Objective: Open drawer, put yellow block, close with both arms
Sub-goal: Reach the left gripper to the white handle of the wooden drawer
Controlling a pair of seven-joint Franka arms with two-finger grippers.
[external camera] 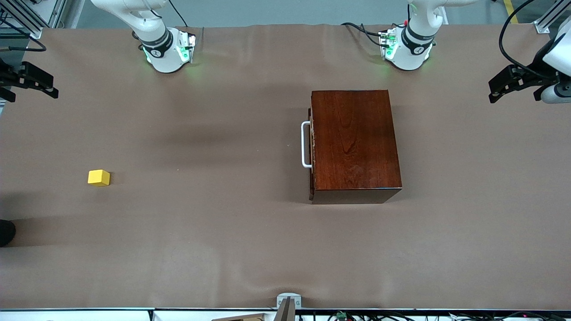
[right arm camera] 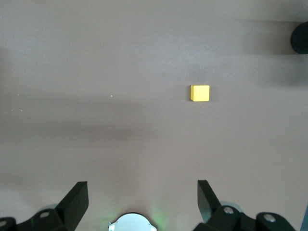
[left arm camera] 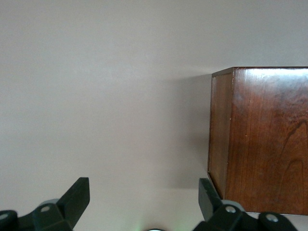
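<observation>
table (external camera: 214, 249): brown cloth (faintly creased)
drawer (external camera: 312, 145): seemingly shut
yellow block (external camera: 98, 177): on cloth, toward the right arm's end
left gripper (external camera: 506, 84): gaping, empty, waits over its table end
right gripper (external camera: 38, 82): gaping, empty, waits over its end

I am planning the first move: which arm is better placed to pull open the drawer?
The left. Its open pincer hangs at the box's end of the table. The right pincer, also open, is nearer the yellow block. The drawer's white handle faces the right arm's end, though.

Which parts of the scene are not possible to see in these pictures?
- Drawer interior: shut, hidden by the box in the front view.
- Handle: outside the left wrist view.
- Left gripper and right gripper: bodies cut off by the wrist views' edges.
</observation>
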